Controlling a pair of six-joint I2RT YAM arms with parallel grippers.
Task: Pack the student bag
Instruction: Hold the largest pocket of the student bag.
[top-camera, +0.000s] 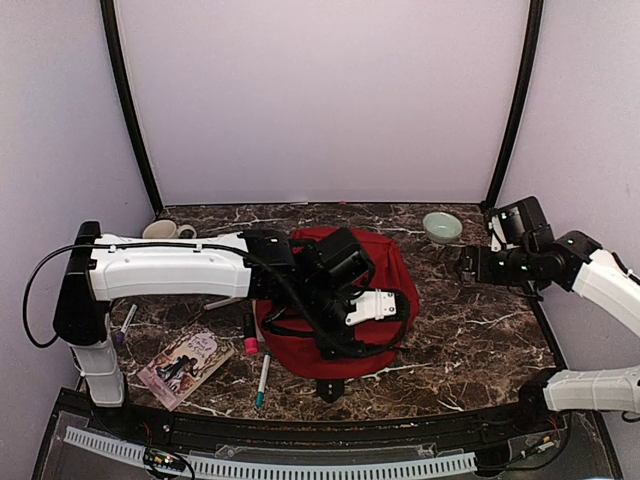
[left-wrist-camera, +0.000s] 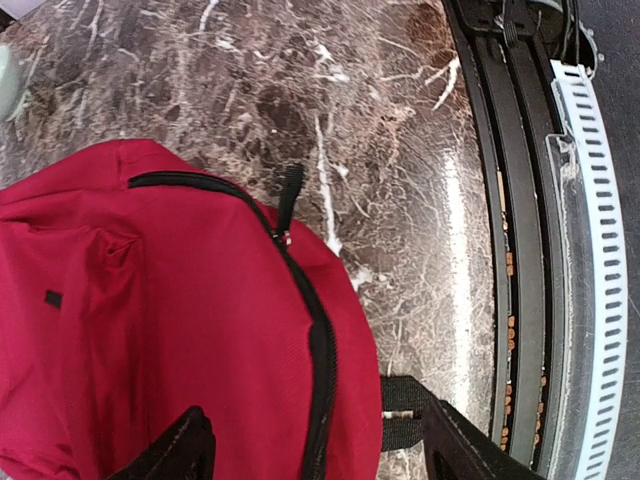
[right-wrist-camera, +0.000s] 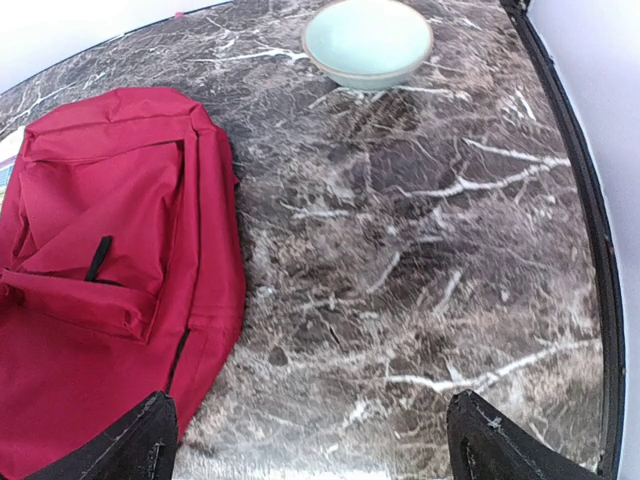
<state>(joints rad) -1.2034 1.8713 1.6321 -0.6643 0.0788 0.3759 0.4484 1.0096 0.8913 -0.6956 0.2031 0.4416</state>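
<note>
The student bag (top-camera: 392, 268) is laid flat at the middle of the dark marbled counter (top-camera: 470, 340), toward its near side. It is seen as a rounded pack of red fabric, slightly creased. A black zipper is run along its curved edge, with the zipper pull (left-wrist-camera: 290, 192) lying on the red cloth. A front pocket with a small black tab (right-wrist-camera: 98, 258) is shown in the right wrist view, and black straps (left-wrist-camera: 402, 410) are seen sticking out at one edge. Whether the main zipper is closed cannot be told.

The left tool (left-wrist-camera: 315, 458) is held over the bag with its fingers spread wide and nothing between them. The right tool (right-wrist-camera: 315, 445) is held above bare counter beside the bag, also spread wide and empty.

A pale green bowl (right-wrist-camera: 367, 40) is placed at the far right. A mug (top-camera: 165, 230), a book (top-camera: 185, 365) and pens (top-camera: 261, 381) are found left of the bag.
</note>
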